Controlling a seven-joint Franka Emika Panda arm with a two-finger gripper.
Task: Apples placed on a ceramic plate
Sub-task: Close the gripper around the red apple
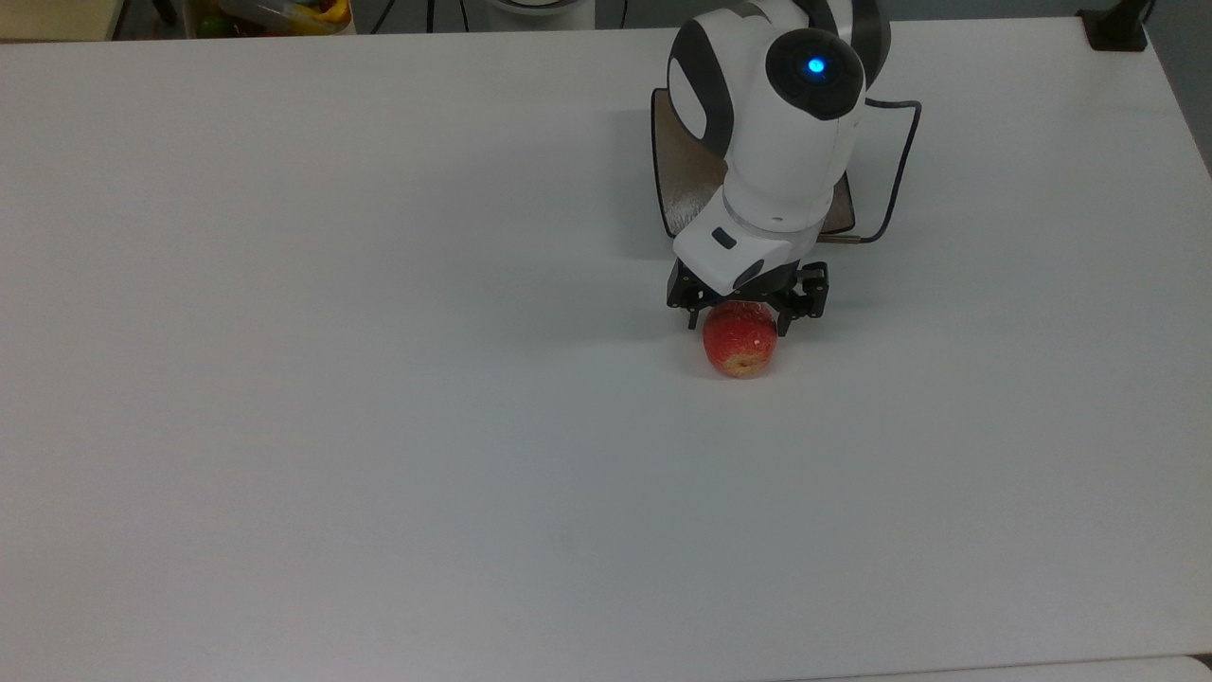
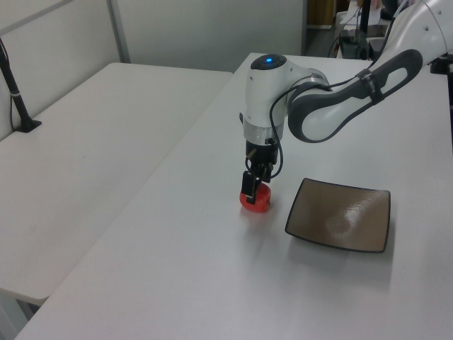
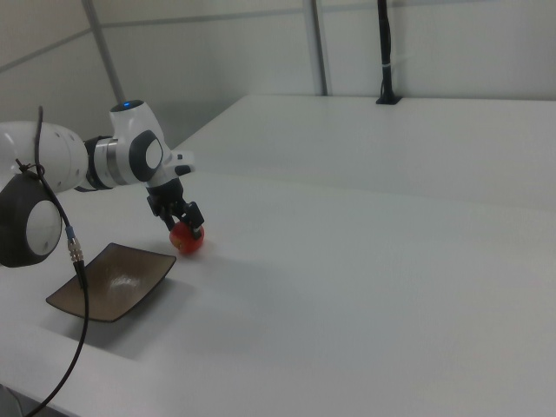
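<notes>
The tool (image 1: 739,315) is lowered over the apple (image 1: 740,343), fingers spread and straddling its sides, not visibly clamped. The apple rests on the white surface (image 1: 379,379), just beside the ceramic plate (image 2: 340,215) and apart from it. No legible markings. Grey partition walls (image 3: 434,43) stand behind adjoining white tables.

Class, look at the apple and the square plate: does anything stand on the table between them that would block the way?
Nothing visible does. The apple sits on bare white table beside the plate, with only empty tabletop between them. The claw is already down around the apple, one finger on each side.
</notes>
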